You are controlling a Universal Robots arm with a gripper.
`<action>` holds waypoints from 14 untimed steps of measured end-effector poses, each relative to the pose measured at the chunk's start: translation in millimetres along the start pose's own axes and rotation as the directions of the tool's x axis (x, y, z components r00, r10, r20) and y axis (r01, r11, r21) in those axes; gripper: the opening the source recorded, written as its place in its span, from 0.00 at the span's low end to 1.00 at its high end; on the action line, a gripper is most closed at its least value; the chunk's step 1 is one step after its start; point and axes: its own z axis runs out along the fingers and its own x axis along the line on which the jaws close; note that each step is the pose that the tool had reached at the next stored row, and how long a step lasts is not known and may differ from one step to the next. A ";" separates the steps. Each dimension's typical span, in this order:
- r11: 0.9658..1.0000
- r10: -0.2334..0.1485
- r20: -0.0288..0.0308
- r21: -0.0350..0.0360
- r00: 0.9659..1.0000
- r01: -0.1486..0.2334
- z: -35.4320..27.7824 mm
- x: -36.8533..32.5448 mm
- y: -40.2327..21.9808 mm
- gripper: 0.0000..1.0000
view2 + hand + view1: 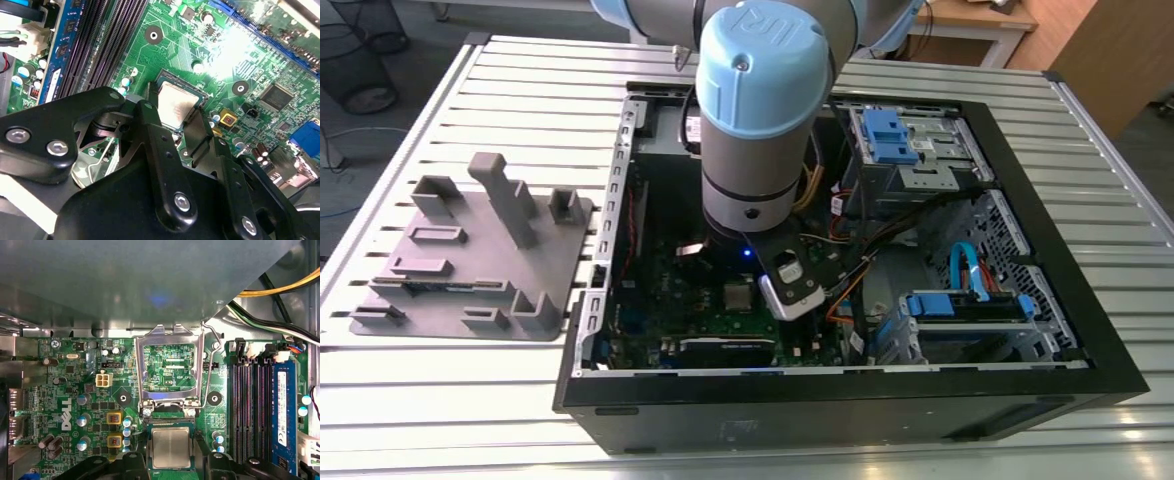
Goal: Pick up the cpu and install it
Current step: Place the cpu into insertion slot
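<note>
Gripper [172, 466] straddled the cpu [171, 447] closely, though whether it pinched the chip I could not tell. The cpu lay in the motherboard [220, 415] socket, beside the flipped-up metal frame [167, 335], inside the open computer case [854, 390].

Brushed silver metal cpu [171, 448], glossy green motherboard [75, 377]

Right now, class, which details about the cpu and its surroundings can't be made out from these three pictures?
1. The cpu: whether it is gripped cannot be told.
2. The motherboard beyond the socket frame: first wrist view, covered by a blurred grey surface.
3. Small motherboard parts: second wrist view, washed out by glare.
4. The motherboard under the arm: exterior view, blocked by it.
</note>
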 end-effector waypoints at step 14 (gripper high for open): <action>1.000 0.000 0.000 0.000 1.000 0.000 0.0 0.0 1.4 0.44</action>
